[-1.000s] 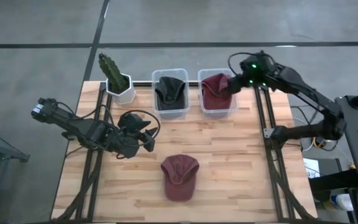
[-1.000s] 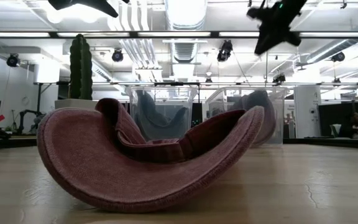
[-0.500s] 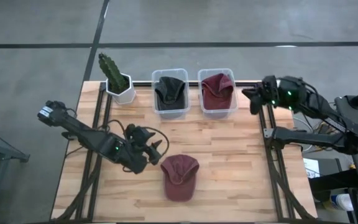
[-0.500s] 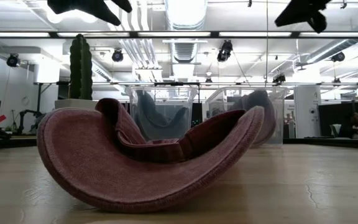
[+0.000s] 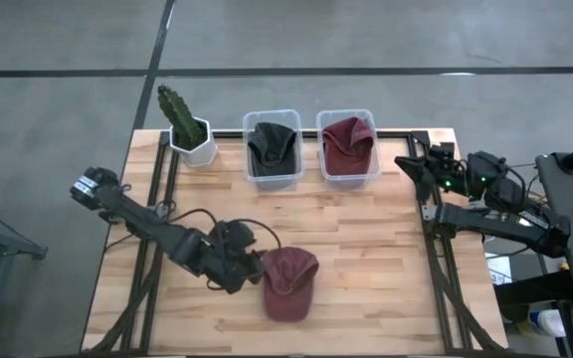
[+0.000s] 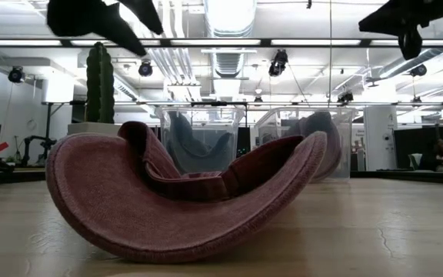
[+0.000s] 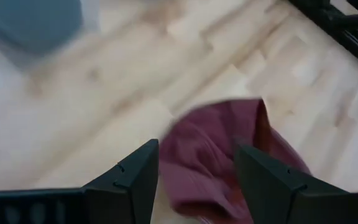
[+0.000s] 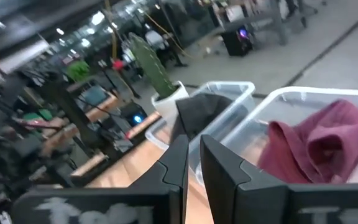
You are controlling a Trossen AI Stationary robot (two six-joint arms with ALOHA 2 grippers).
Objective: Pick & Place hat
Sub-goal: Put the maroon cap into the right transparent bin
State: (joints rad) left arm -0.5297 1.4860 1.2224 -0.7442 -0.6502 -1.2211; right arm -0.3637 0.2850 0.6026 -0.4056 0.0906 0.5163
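A maroon cap (image 5: 288,283) lies on the wooden table near its near edge, resting on its curved brim and crown (image 6: 183,200). My left gripper (image 5: 255,268) hovers just left of the cap, open. In the left wrist view its fingers (image 7: 196,149) frame the cap (image 7: 211,140), which lies ahead of and below them, and they do not touch it. My right gripper (image 5: 403,162) is drawn back over the table's right rail, shut (image 8: 194,146), holding nothing.
Two clear bins stand at the far edge. One holds a dark hat (image 5: 272,147) and the other a maroon hat (image 5: 348,147). A cactus in a white pot (image 5: 187,127) stands left of them. Black rails (image 5: 436,249) run along both table sides.
My left gripper has swung from the table's left part toward the right and near edge, coming down beside the maroon cap. My right gripper has drawn back from above the maroon-hat bin toward the table's right edge. The cap has not moved.
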